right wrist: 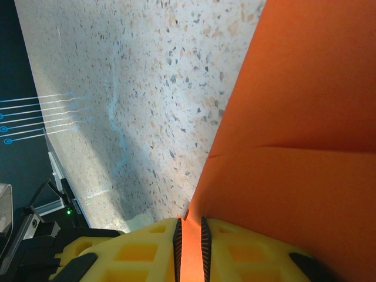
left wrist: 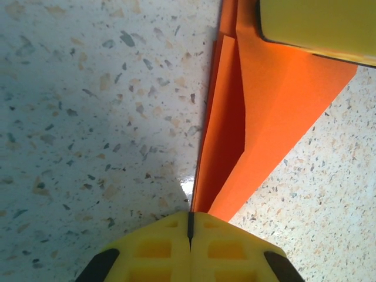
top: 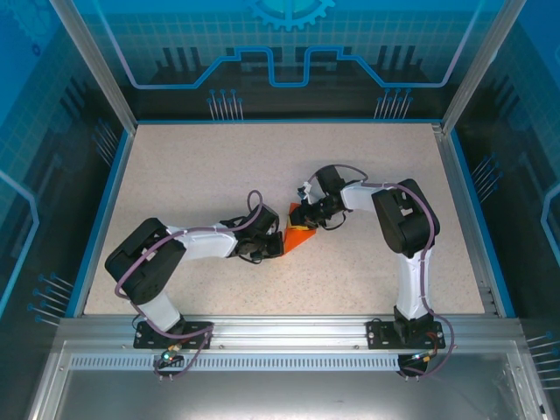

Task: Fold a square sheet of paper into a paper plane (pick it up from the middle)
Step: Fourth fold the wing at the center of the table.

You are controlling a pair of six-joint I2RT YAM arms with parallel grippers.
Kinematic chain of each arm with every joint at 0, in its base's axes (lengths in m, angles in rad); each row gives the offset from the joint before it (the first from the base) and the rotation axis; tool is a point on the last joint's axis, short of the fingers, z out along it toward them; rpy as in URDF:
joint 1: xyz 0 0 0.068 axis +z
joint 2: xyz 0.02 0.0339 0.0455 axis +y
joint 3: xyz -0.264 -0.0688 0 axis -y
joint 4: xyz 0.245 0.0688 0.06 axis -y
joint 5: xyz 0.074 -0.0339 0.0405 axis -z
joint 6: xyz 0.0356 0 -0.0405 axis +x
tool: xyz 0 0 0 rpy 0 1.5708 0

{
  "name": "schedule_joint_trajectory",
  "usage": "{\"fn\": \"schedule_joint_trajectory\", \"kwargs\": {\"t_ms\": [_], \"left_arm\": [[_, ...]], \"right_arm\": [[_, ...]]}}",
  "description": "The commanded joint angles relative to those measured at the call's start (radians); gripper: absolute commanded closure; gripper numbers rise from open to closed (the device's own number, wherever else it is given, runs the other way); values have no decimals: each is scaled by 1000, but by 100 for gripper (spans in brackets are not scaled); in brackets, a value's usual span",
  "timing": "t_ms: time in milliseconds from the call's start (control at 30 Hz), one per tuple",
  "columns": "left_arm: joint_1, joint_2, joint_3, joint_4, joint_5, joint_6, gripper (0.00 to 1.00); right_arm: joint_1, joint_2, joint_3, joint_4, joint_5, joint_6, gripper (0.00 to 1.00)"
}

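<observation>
The orange sheet of paper [top: 299, 236] is folded into a layered, pointed wedge and lies flat at the table's middle, between my two grippers. My left gripper [top: 278, 245] is at its near-left end. In the left wrist view the paper [left wrist: 264, 106] narrows to a tip that runs into the seam of the left gripper [left wrist: 190, 220], which is shut on it. My right gripper [top: 302, 213] is at the far end, not gripping it. In the right wrist view a strip of the paper [right wrist: 294, 147] sits between the pads of the right gripper [right wrist: 190, 235], which is part open.
The speckled tabletop [top: 219, 175] lies open on all sides of the paper. A blue rim [top: 101, 219] and transparent walls bound it. A yellow finger [left wrist: 317, 23] of the right gripper crosses the top right of the left wrist view.
</observation>
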Motion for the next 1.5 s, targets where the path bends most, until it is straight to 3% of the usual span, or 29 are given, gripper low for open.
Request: {"fn": "schedule_joint_trajectory", "kwargs": {"t_ms": [0, 233, 467, 700, 1000, 1467], "left_arm": [[-23, 25, -2, -200, -39, 10, 95], [-54, -11, 1, -244, -76, -8, 95], [-48, -167, 25, -235, -128, -6, 88], [10, -132, 59, -18, 34, -13, 86], [46, 53, 48, 343, 210, -173, 85], [44, 123, 55, 137, 73, -145, 87]], "right_arm": [[-3, 87, -5, -48, 140, -31, 80], [-2, 80, -6, -48, 148, -31, 81], [-1, 81, -6, -43, 138, -28, 81], [-4, 84, -10, -29, 125, -22, 81], [-6, 88, -13, -22, 115, -18, 81], [-12, 88, -14, -25, 111, -23, 81]]}}
